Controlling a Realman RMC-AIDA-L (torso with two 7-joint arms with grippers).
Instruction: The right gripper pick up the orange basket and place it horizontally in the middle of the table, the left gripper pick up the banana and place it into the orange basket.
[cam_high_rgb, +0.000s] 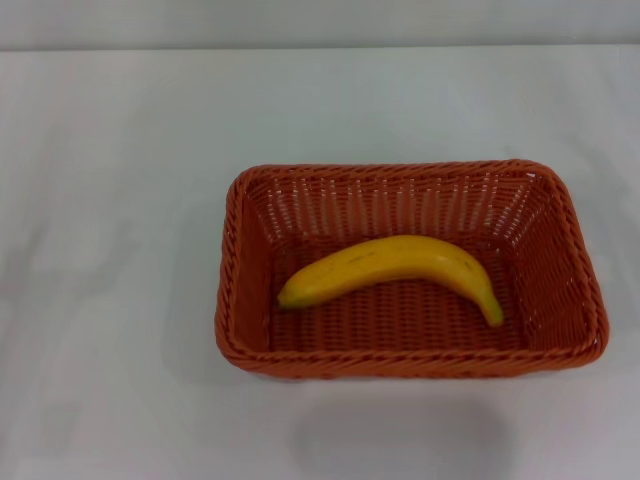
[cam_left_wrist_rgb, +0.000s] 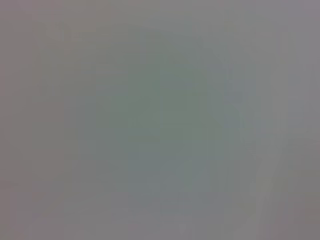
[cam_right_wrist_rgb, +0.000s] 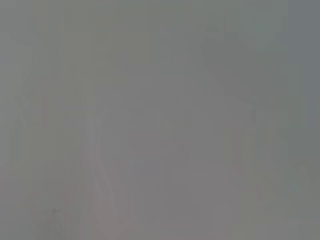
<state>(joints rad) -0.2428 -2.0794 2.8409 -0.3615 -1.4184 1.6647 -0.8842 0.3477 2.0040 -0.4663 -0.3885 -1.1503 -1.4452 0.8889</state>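
Banana (cam_high_rgb: 395, 265) lies inside orange basket (cam_high_rgb: 408, 270), mid-bench (cam_high_rgb: 110, 200); task looks finished. Neither pincer visible, state unknown; nothing left but parking.

Basket (cam_high_rgb: 575, 265) on the bench (cam_high_rgb: 110, 200), long side across the head view, slightly right of the middle. Banana (cam_high_rgb: 395, 265) inside, flat on the basket floor — lying across, stem end toward the right, blunt end toward the left.

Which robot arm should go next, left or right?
Neither. The banana already lies inside the orange basket, set lengthwise mid-table. No gripper shows in any view, so nothing favours left or right.
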